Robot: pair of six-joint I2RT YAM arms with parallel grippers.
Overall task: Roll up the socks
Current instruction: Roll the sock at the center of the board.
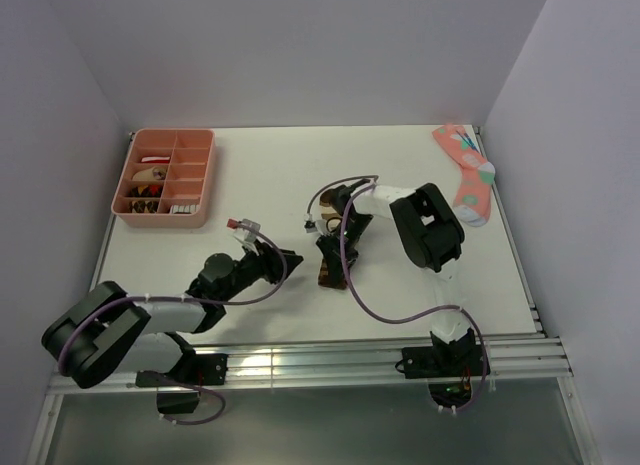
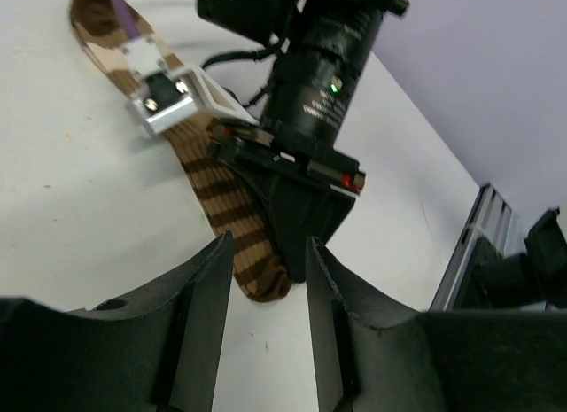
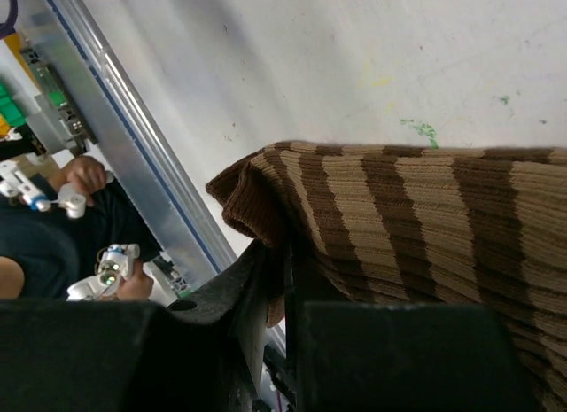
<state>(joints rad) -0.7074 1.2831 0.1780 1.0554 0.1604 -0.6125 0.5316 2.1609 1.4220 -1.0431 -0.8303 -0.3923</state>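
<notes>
Right gripper point(image 1: 329, 257) is down at the middle of the white table point(image 1: 250, 175), jaws pressed together on the brown-and-tan striped fabric sock point(image 1: 328, 276). From the right wrist view, the right gripper point(image 3: 280, 281) has a fold of the sock point(image 3: 416, 208) pinched between its 2 black fingers, right by the dark brown end, and the ribbed stripes drape over the finger on the 3 o'clock side.

The sock lies on the table running roughly 12 to 6 o'clock in the top view, with the gripped end towards 6.

Left gripper point(image 1: 288, 257) hovers well above the table, just at 9 o'clock of that end. In its own wrist camera the left gripper point(image 2: 266, 245) has its jaws spread, nothing between them, and the sock point(image 2: 221, 195) and the right gripper point(image 2: 298, 257) show through the gap. No touch there that I can see.

Off at 10 o'clock, well apart, stands a salmon-pink plastic compartment tray point(image 1: 175, 132) holding small items. At 2 o'clock, by the far corner, lies a pink fabric sock with coloured dots point(image 1: 468, 175).
</notes>
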